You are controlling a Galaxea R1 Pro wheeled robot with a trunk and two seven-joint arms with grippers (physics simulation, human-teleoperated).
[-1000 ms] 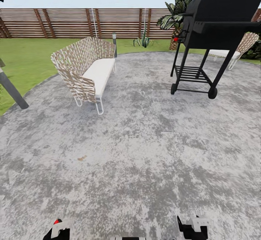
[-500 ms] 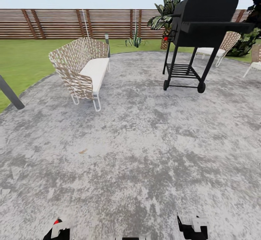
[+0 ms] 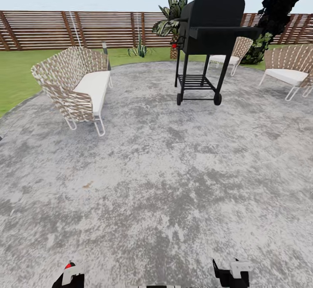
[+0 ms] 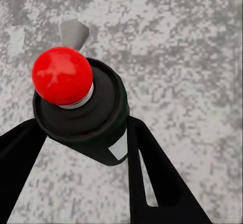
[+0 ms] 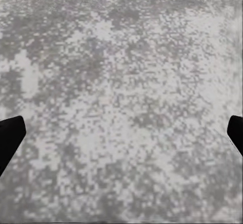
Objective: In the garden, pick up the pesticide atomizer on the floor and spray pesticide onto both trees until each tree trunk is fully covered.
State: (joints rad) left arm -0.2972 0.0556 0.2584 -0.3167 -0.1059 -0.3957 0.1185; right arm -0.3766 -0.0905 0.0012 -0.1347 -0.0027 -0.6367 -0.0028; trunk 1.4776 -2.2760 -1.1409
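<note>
View swings right; left gripper (image 4: 83,148) clamps the spray bottle (image 4: 83,115), right gripper (image 5: 121,133) apart; keep turning toward trees, grill (image 3: 208,27) at 12 o'clock.

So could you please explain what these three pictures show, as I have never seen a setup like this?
This is a simulated wheeled robot with two arms, in a garden. The large picture comes from its head camera, looking down over grey stone paving. Ahead stand a woven bench, a black barbecue grill and woven chairs, with lawn and a wooden slat fence behind.

The other two come from cameras near each gripper. The left gripper grips a dark spray bottle with a red top and grey trigger. It appears to be the pesticide atomizer. The right gripper is open and empty above the paving.
</note>
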